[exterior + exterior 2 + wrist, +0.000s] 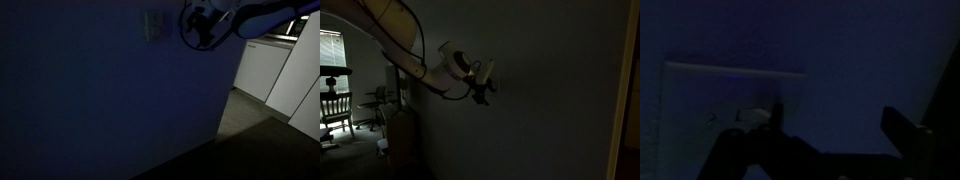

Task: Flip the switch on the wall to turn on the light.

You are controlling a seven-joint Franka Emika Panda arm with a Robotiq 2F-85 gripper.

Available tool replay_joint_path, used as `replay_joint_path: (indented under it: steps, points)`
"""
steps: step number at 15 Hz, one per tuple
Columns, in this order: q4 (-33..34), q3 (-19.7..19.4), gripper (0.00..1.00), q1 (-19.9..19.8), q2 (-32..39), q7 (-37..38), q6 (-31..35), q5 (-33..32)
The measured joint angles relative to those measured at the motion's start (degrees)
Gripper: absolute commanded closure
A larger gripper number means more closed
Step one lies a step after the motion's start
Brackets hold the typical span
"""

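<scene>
The room is dark. A pale switch plate (154, 26) sits high on the wall in an exterior view. My gripper (190, 22) is just to its right, close to the wall. It also shows in an exterior view (486, 86), held up against the wall. In the wrist view the switch plate (710, 100) fills the left side, with its toggle (754, 117) near my left finger. My fingers (835, 125) appear as dark shapes set apart, so the gripper is open and empty.
A wall corner (232, 90) lies right of the switch, with white cabinets (262, 68) beyond it. A chair (334, 105) and a window with blinds (330, 47) stand far off behind the arm.
</scene>
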Motion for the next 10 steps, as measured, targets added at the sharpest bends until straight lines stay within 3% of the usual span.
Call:
replay_joint_path:
  steps: [10]
  points:
    - [0.37, 0.08, 0.00, 1.02, -2.83, 2.65, -4.89, -7.26]
